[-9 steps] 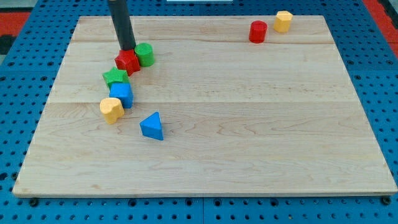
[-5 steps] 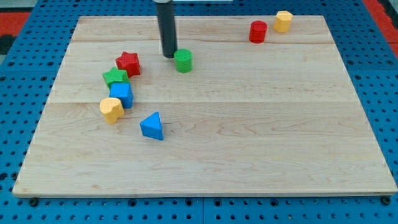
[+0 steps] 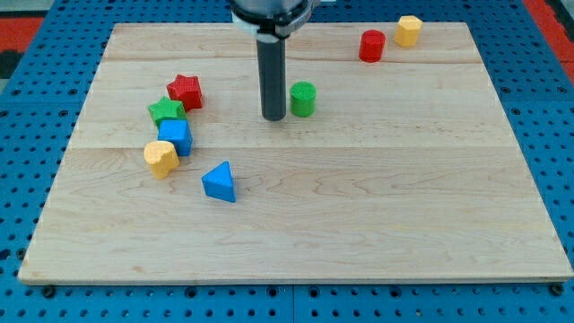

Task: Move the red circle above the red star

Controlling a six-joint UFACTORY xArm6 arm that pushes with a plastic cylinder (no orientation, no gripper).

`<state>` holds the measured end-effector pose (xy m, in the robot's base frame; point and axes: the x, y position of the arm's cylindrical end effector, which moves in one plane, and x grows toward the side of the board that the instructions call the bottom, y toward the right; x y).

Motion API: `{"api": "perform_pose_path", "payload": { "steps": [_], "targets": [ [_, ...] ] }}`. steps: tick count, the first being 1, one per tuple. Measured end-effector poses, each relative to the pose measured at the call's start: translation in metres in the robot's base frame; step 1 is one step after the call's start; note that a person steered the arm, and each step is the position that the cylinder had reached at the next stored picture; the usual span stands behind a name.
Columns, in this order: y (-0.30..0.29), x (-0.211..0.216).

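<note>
The red circle [image 3: 371, 45], a short red cylinder, stands near the view's top right of the wooden board [image 3: 359, 206]. The red star [image 3: 186, 91] lies at the upper left, far from the circle. My tip [image 3: 273, 117] rests on the board just left of a green cylinder [image 3: 303, 98], close beside it; whether they touch I cannot tell. The tip is well right of the red star and lower left of the red circle.
A yellow block [image 3: 409, 30] sits right of the red circle. Below the red star lie a green star [image 3: 166, 111], a blue cube [image 3: 176, 135], a yellow block [image 3: 160, 157] and a blue triangle [image 3: 220, 182].
My tip moved right and down from beside the red star to mid-board. The green cylinder was pushed right, away from the red star. The red star and red circle stayed put.
</note>
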<state>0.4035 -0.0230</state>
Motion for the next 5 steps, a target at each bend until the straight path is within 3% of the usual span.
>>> {"api": "perform_pose_path", "payload": {
  "steps": [4, 5],
  "targets": [
    [0.082, -0.078],
    [0.05, -0.034]
  ]
}}
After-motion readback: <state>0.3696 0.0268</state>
